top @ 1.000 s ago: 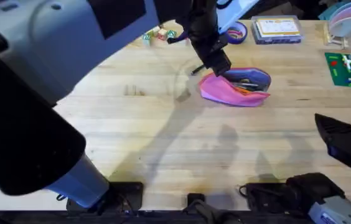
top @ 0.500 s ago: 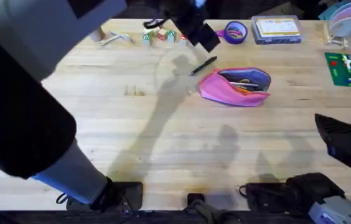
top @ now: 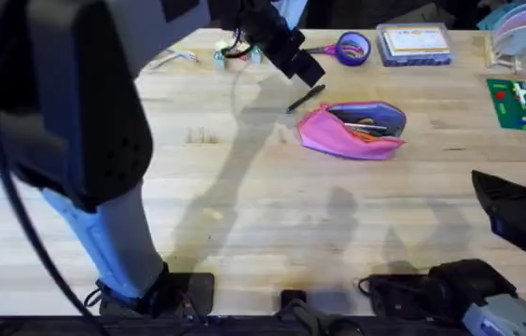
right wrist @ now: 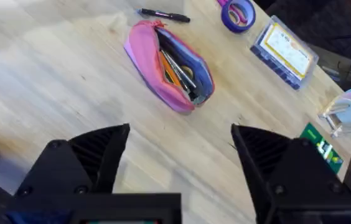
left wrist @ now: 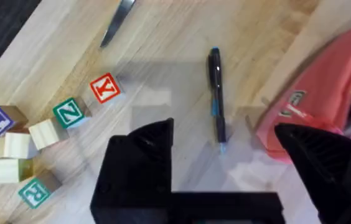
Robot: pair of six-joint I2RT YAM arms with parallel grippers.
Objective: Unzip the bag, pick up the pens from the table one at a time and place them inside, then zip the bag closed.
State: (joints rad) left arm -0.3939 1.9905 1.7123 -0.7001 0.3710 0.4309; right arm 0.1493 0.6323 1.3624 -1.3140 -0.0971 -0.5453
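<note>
**Left gripper above last loose pen, pouch open**

While one black pen (left wrist: 216, 98) is lying on the table (top: 244, 215) just beside the open pink pouch (top: 342, 135), the left gripper (left wrist: 225, 152) is hovering over it, fingers spread and empty. Risks: the thin pen is likely rolling under a finger, or a finger is snagging the pouch edge close by, or nudging the letter blocks (left wrist: 38, 149). The left arm is reaching far forward across the middle. The right gripper (right wrist: 178, 146) is sitting back, raised, jaws spread wide, holding nothing.
</note>
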